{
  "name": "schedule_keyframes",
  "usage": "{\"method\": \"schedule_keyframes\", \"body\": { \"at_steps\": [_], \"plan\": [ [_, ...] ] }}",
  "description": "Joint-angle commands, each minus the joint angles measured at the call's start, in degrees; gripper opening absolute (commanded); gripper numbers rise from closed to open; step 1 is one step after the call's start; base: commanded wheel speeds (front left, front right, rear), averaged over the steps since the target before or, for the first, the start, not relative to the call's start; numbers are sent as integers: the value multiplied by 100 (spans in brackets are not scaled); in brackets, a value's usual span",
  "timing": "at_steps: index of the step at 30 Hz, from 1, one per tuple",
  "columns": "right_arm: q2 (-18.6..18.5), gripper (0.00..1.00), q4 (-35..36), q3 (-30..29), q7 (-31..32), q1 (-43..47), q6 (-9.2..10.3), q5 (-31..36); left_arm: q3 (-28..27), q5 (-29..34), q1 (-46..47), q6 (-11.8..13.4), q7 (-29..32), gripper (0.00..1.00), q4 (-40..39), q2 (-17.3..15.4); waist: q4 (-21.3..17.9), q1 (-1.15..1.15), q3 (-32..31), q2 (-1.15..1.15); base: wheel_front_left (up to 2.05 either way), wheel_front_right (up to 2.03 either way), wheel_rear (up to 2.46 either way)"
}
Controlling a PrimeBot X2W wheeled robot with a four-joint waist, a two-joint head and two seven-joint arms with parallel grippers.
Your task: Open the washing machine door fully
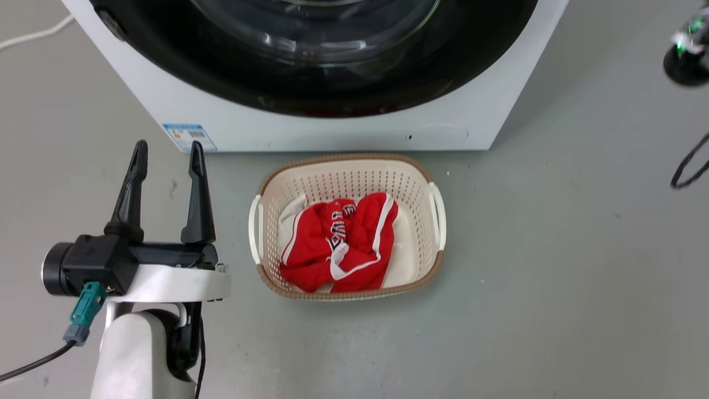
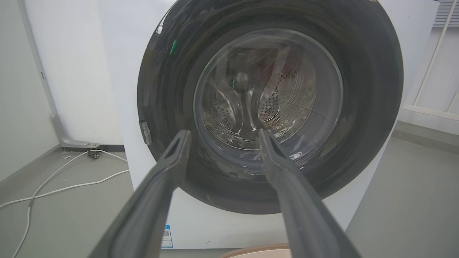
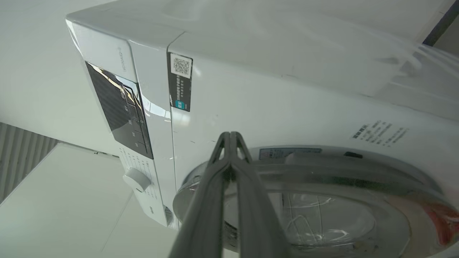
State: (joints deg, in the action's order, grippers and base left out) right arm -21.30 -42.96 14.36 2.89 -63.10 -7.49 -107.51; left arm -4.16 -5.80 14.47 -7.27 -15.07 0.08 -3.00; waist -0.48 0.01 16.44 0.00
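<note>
Left claw [image 1: 168,151], its two long dark fingers spread apart and holding nothing, hovers in front of the white washing machine [image 1: 332,130], off the machine's lower left corner and clear of it. Seen along that claw's own fingers, it points at the washing machine door [image 2: 165,107]. This is a large round door with a glossy black frame and a bulging clear glass centre, and it covers most of the machine's front. It appears to stand slightly ajar from that front.

Right claw [image 3: 230,135] has its fingers pressed together with nothing between them. Their tips lie over the machine's white front just above the door's rim; whether they touch the machine cannot be told. A white dial [image 3: 136,178] sits on the machine's control strip, beside the door.

A perforated cream basket [image 1: 343,159] stands on the floor just in front of the machine, with a red and white garment [image 1: 338,244] inside.
</note>
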Motion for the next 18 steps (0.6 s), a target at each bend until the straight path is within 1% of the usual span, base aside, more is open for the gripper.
{"method": "schedule_keyframes", "body": {
  "at_steps": [1,5,8,9,13,18],
  "plan": [
    [-30,0,-273,256,231,-371,0,108,17,-2,89,-8,-13,100,-65,0,56,-1,209,0,0,0,0],
    [-5,0,-909,775,684,-1038,0,316,61,-14,130,-13,-13,100,-166,2,93,-1,410,0,0,0,0],
    [124,0,-1311,1043,938,-1476,0,432,79,-29,168,-18,-13,100,-221,2,120,-1,559,0,0,0,0],
    [217,0,-1675,1296,1113,-1839,0,580,88,-38,226,-22,-13,100,-255,1,151,-1,710,0,0,0,0],
    [355,0,-2038,1499,1251,-2256,0,726,106,-39,285,-24,-13,100,-290,1,206,-1,890,0,0,0,0],
    [451,0,-2340,1623,1286,-2519,0,825,123,-66,372,-25,-13,100,-319,-14,242,-1,1028,0,0,0,0]
  ]
}}
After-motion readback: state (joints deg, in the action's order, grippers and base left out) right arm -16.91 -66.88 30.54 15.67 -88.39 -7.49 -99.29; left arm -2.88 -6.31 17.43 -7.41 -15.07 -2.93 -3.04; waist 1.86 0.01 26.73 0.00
